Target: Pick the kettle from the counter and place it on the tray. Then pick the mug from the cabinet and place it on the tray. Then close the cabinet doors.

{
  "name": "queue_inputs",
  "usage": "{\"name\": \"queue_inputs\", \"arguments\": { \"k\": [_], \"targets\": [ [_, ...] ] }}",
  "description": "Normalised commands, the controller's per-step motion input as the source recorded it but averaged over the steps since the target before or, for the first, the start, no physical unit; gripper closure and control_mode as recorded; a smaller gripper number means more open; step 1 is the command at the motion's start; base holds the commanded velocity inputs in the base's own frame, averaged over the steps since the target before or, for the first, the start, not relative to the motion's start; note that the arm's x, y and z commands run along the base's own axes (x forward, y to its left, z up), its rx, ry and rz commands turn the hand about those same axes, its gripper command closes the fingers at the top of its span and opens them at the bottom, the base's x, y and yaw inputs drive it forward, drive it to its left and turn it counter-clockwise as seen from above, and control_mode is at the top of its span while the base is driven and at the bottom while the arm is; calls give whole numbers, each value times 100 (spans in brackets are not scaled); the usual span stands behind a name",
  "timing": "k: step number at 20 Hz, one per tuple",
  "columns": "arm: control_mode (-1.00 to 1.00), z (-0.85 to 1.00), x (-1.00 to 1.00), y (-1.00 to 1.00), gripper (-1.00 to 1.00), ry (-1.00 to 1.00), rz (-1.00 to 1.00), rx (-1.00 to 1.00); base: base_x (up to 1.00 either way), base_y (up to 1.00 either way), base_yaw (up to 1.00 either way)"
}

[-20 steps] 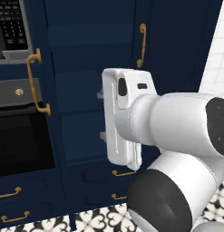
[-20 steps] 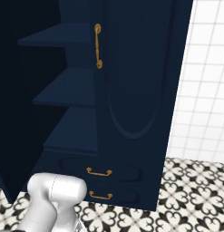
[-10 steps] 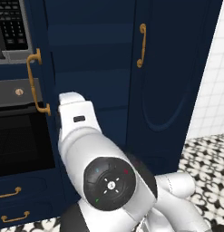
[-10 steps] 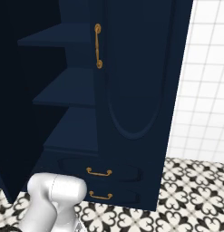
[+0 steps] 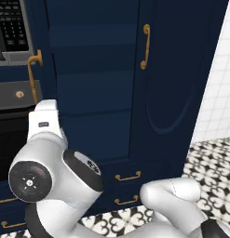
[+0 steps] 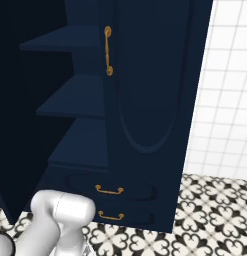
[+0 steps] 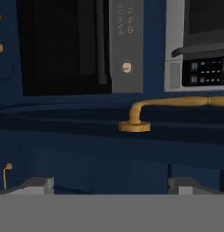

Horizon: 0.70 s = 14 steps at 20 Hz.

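- In the hand view our gripper (image 7: 111,183) has both dark fingertips (image 7: 37,183) standing wide apart with nothing between them; open and holding nothing.
- Ahead of the fingertips runs a long gold bar handle (image 7: 170,108) on a dark navy door panel, apart from the fingers; whether that panel belongs to the cabinet we cannot tell.
- Beyond it in that view: the black oven window with its grey control strip (image 7: 126,45), and the grey microwave panel with buttons (image 7: 202,71); the view is rolled sideways.
- Left base view: the tall dark navy cabinet (image 5: 95,93) stands in front of us; its right arched-panel navy door (image 5: 181,74) with long vertical gold handle (image 5: 145,46) looks shut or nearly so.
- Left of the cabinet is the oven and microwave column (image 5: 11,56); our white arm reaches up toward it.
- Right base view: inner navy shelves (image 6: 70,97) are exposed, so the left side is open; we see no mug on them.
- Two drawers with gold handles (image 6: 109,190) sit below; patterned black-and-white floor tile (image 6: 205,220) underneath.
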Motion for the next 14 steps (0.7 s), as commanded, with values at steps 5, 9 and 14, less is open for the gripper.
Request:
{"name": "queue_inputs", "arguments": {
  "k": [5, 9, 14],
  "targets": [
    [-100, -23, 71, 24, -100, 0, -14, 0, 0, 0, 0],
    [-100, -5, 37, 7, -100, -3, -13, 0, 0, 0, 0],
    [-100, -8, 25, 0, -100, -12, -5, 0, 0, 0, 0]
  ]
}}
